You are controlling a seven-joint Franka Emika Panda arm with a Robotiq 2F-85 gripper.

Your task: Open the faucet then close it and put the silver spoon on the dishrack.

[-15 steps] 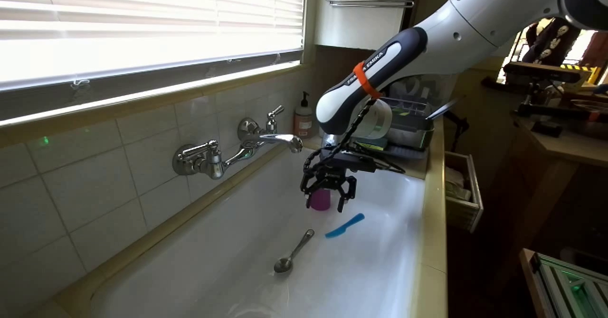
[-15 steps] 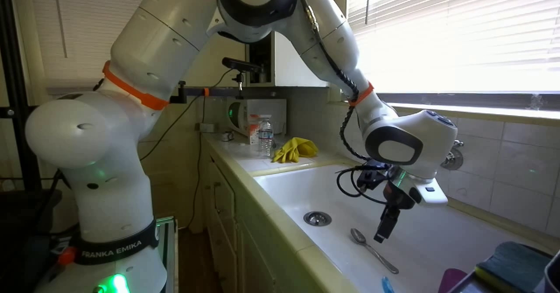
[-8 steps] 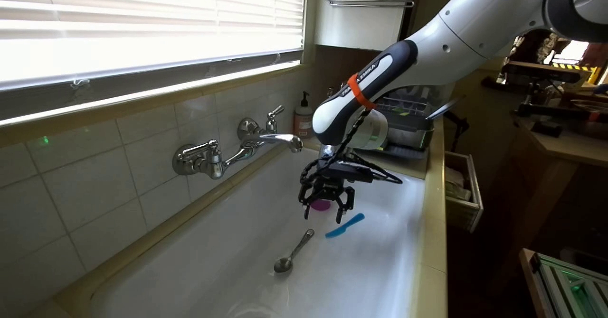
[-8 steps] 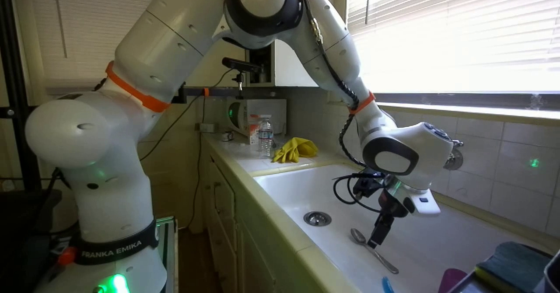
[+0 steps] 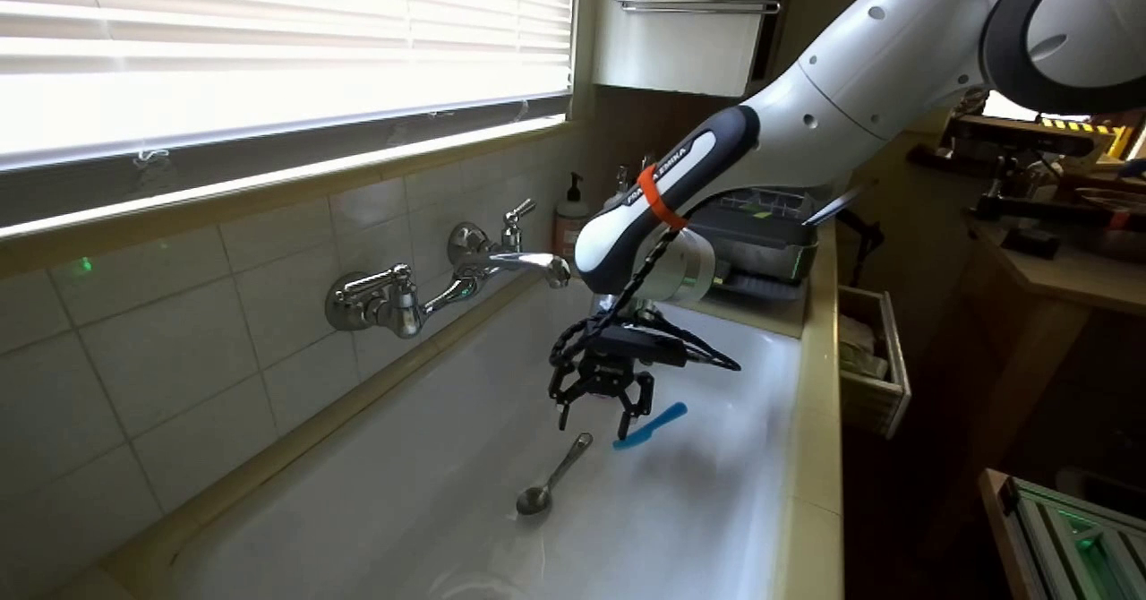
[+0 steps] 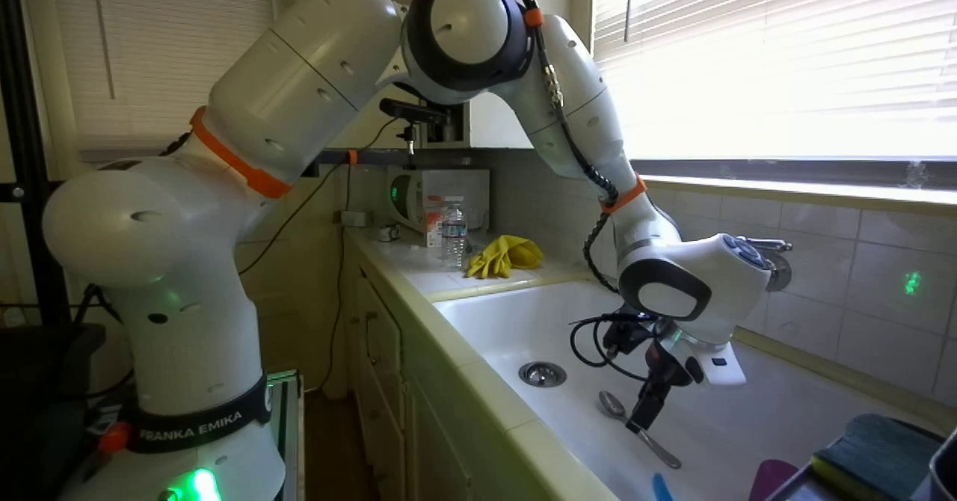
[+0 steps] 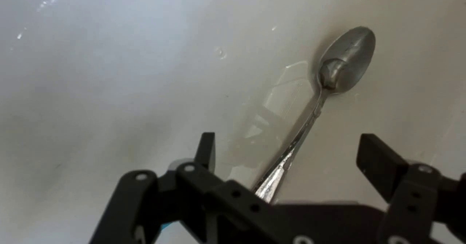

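The silver spoon [image 5: 534, 500] lies on the sink floor; it also shows in an exterior view [image 6: 662, 452] and the wrist view [image 7: 349, 60]. My gripper [image 5: 593, 428] is open and empty, low over the sink near the spoon's handle. In the wrist view the handle runs between the open fingers [image 7: 285, 142], and its end is hidden by the gripper body. The chrome faucet [image 5: 524, 262] is on the tiled wall, no water seen from its spout; one handle [image 6: 777, 271] shows behind the arm. The dark gray dishrack [image 5: 756, 228] stands beyond the sink's far end, partly hidden by the arm.
A blue utensil [image 5: 651, 425] lies in the sink close to the gripper. A purple cup [image 6: 772, 478] stands near the sponge [image 6: 882, 452]. A soap bottle [image 5: 570, 224] is by the wall. The sink rim [image 5: 815, 457] and drain [image 6: 543, 374] are in view.
The open gripper has moved down toward the sink floor and closer to the spoon's handle. The spoon, blue utensil and faucet have not moved.
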